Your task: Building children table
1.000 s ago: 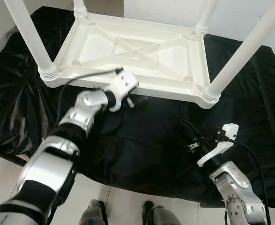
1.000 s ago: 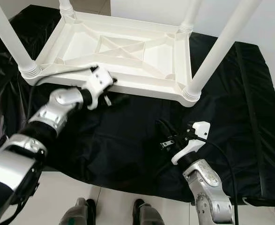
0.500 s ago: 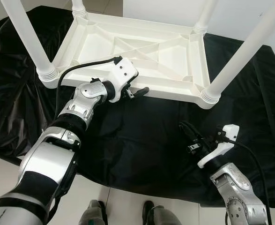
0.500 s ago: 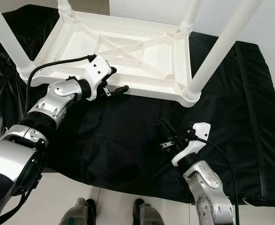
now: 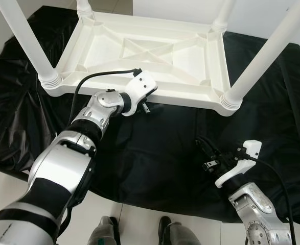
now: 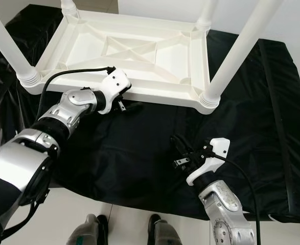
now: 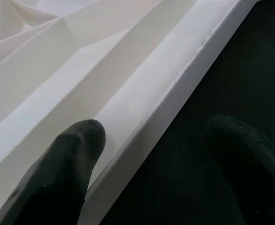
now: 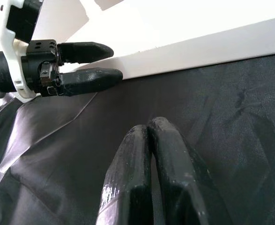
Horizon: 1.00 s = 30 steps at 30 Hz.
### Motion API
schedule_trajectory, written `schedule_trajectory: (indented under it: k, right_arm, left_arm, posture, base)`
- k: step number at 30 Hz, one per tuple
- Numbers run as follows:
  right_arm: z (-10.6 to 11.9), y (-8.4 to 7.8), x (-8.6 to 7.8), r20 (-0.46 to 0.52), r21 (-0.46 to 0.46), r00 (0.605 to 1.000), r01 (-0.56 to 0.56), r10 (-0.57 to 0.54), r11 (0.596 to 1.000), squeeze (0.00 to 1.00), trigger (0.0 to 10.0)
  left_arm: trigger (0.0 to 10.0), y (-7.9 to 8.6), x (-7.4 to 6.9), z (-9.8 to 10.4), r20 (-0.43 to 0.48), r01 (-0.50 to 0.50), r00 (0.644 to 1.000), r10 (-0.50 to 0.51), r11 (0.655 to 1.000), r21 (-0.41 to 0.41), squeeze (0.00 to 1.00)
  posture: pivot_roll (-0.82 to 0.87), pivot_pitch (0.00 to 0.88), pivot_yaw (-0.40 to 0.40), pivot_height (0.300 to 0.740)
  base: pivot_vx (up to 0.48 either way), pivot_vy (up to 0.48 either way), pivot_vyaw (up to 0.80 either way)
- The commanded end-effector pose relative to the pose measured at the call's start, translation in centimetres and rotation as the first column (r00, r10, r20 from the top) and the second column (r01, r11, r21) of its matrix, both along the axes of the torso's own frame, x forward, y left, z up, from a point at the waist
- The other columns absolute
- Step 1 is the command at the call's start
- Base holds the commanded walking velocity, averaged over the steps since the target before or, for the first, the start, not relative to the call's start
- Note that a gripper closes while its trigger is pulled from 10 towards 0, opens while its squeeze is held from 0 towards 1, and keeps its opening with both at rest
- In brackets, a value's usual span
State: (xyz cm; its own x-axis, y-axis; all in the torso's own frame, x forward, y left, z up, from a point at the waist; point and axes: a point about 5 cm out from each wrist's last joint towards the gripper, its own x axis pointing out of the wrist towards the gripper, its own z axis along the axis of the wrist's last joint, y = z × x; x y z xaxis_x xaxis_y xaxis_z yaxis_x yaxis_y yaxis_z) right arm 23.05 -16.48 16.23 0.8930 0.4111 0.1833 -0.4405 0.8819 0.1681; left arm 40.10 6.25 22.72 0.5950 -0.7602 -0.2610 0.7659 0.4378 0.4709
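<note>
A white plastic children's table (image 5: 180, 99) lies upside down on a black cloth, its legs (image 5: 24, 43) pointing up. My left gripper (image 5: 148, 105) is open at the table's near rim (image 7: 165, 89). One finger (image 7: 67, 164) lies over the ribbed underside and the other finger (image 7: 249, 159) over the cloth, so the jaws straddle the edge. My right gripper (image 5: 203, 153) hovers shut and holding nothing above the cloth, in front of the table's near right corner. In the right wrist view the left gripper (image 8: 107, 63) sits against the rim (image 8: 212, 44).
The black cloth (image 5: 155, 153) covers a low platform whose front edge drops to a white tiled floor (image 5: 139, 224). My feet (image 5: 104, 235) stand just before it. A tall leg (image 5: 264, 56) rises at the near right corner.
My left gripper has shifted slightly at the table's near rim, and its wrist has turned. The right gripper has stayed shut and drawn back slightly.
</note>
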Motion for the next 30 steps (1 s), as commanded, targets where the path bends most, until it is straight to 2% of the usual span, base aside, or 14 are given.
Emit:
schedule_trajectory:
  k: [1,6,10,11,12,13,15,16,30]
  right_arm:
    - [-0.29,0.20,-0.35,-0.020,-0.005,1.000,-0.003,0.003,1.000,0.00,10.0]
    - [-0.41,0.28,-0.47,-0.029,-0.007,1.000,0.002,-0.003,1.000,0.00,10.0]
    - [-0.42,0.29,-0.49,-0.030,-0.008,1.000,0.004,-0.004,1.000,0.00,10.0]
    - [-0.39,0.29,-0.49,-0.030,-0.006,1.000,0.007,-0.007,1.000,0.00,10.0]
    - [-0.39,0.28,-0.49,-0.032,-0.006,0.999,0.010,-0.010,1.000,0.00,10.0]
    - [-0.38,0.26,-0.50,-0.033,-0.007,0.999,0.012,-0.012,1.000,0.00,10.0]
    - [-0.37,0.25,-0.47,-0.033,-0.008,0.999,0.014,-0.014,1.000,0.00,10.0]
    - [-0.33,0.19,-0.47,-0.033,-0.010,0.999,0.017,-0.018,1.000,0.00,10.0]
    - [-0.29,-0.13,-0.22,-0.032,-0.025,0.999,0.030,-0.031,0.999,0.00,10.0]
  left_arm:
    - [10.0,0.46,0.42,-1.05,0.010,-0.131,0.991,0.131,0.991,0.009,0.00]
    - [10.0,0.56,0.72,-1.20,-0.018,-0.199,0.980,0.200,0.979,0.032,0.00]
    - [10.0,0.59,0.76,-1.21,-0.022,-0.208,0.978,0.209,0.977,0.035,0.00]
    - [8.5,0.60,0.75,-1.18,-0.019,-0.204,0.979,0.204,0.978,0.038,0.00]
    - [4.6,0.61,0.74,-1.26,-0.014,-0.200,0.979,0.201,0.978,0.057,0.00]
    - [1.7,0.59,0.74,-1.25,-0.013,-0.198,0.980,0.199,0.978,0.063,0.00]
    - [1.7,0.59,0.74,-1.23,-0.013,-0.197,0.980,0.198,0.978,0.067,0.00]
    - [0.0,0.55,0.76,-1.16,-0.014,-0.195,0.980,0.197,0.978,0.070,0.00]
    - [0.0,0.57,0.59,-1.57,-0.019,-0.170,0.985,0.172,0.982,0.086,0.00]
  posture:
    - [-0.07,0.256,0.032,0.740]
    - [-0.07,0.266,0.035,0.740]
    - [-0.07,0.266,0.035,0.740]
    - [-0.07,0.273,0.038,0.740]
    - [-0.07,0.277,0.039,0.740]
    - [-0.07,0.279,0.041,0.740]
    - [-0.07,0.280,0.042,0.740]
    - [-0.07,0.280,0.042,0.740]
    - [-0.06,0.277,0.043,0.740]
  base:
    - [0.000,0.000,0.00]
    - [0.000,0.000,0.00]
    - [0.000,0.000,0.00]
    - [0.000,0.000,0.00]
    - [0.000,0.000,0.00]
    - [0.000,0.000,0.00]
    - [0.000,0.000,0.00]
    - [0.000,0.000,0.00]
    - [0.000,0.000,0.00]
